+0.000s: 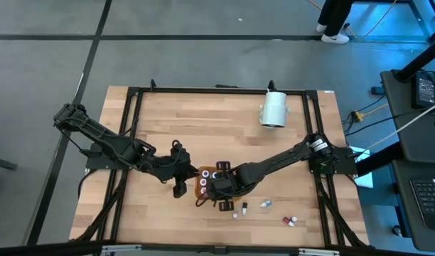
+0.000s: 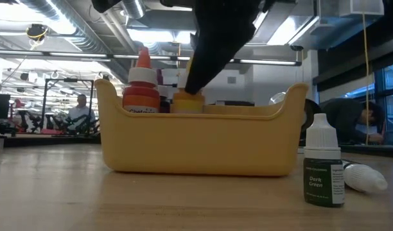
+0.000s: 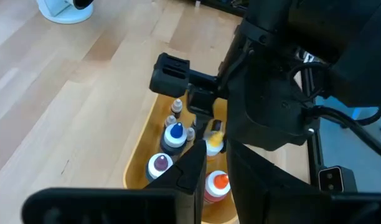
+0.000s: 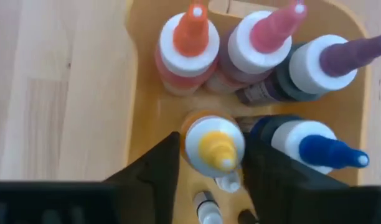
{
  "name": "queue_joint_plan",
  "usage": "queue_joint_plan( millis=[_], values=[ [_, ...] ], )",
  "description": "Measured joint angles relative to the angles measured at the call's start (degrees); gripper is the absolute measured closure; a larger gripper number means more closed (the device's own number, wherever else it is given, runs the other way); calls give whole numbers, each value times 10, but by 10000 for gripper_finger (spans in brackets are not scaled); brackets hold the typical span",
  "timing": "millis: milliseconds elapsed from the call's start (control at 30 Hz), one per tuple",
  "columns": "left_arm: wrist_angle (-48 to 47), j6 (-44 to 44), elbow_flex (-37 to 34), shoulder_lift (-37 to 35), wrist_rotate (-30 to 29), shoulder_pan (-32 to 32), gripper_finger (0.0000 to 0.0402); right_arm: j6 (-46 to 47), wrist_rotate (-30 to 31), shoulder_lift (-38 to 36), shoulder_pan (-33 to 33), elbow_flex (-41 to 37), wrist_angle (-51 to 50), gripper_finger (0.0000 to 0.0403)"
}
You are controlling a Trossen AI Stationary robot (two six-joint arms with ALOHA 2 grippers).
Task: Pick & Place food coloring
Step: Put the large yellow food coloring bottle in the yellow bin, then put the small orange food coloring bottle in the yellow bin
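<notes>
From above, we see the right gripper (image 1: pixel 219 186) reaching down over the orange tray (image 1: pixel 200 190) near the front middle of the wooden table (image 1: pixel 203 121), while the left gripper (image 1: pixel 180 186) waits just beside the tray's left edge; whether its fingers are together we cannot tell from here. A large white cylinder (image 1: pixel 274 109) lies toward the back right, and several loose small bottles (image 1: pixel 264 205) lie scattered on the wood right of the tray. At table height, we face the tray's (image 2: pixel 196 144) long wall, with an orange-tipped bottle (image 2: pixel 141 86) standing at its left end and a yellow-capped bottle (image 2: pixel 187 101) beside it under a dark arm coming from above; outside the tray to the right stands a white-capped bottle labelled Dark Green (image 2: pixel 323 163), with another white dropper (image 2: pixel 365 178) lying behind it. Past the left wrist, we look over blue (image 3: pixel 174 134), purple (image 3: pixel 158 165), yellow (image 3: pixel 214 143) and orange (image 3: pixel 218 183) tips in the tray (image 3: pixel 141 163), under the right arm. Past the right wrist, we see the right gripper (image 4: pixel 210 163) with its fingers (image 4: pixel 154 167) set either side of the yellow-tipped bottle (image 4: pixel 213 144), close to it yet not visibly pressing, so we call it released; orange (image 4: pixel 190 38), pink (image 4: pixel 265 38), purple (image 4: pixel 330 62) and blue (image 4: pixel 315 149) bottles stand around it
</notes>
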Motion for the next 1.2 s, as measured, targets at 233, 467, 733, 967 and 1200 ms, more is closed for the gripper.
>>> queue_joint_plan(
  millis=[233, 467, 733, 967, 1200],
  values=[
    [0, 0, 0, 0, 3, 0, 343, -15, -4, 3, 0, -2, -3, 176],
    [0, 0, 0, 0, 16, 0, 343, -13, -13, -10, 2, 40, -61, 168],
    [-5, 11, 0, 0, 16, 0, 343, 29, 17, -52, 40, 109, -221, 167],
    [-9, 20, 0, 0, 16, 0, 343, 256, 19, -122, 112, 81, -336, 167],
    [-8, 20, 0, 0, 15, 0, 343, 567, 14, -132, 227, 56, -376, 167]
  ],
)
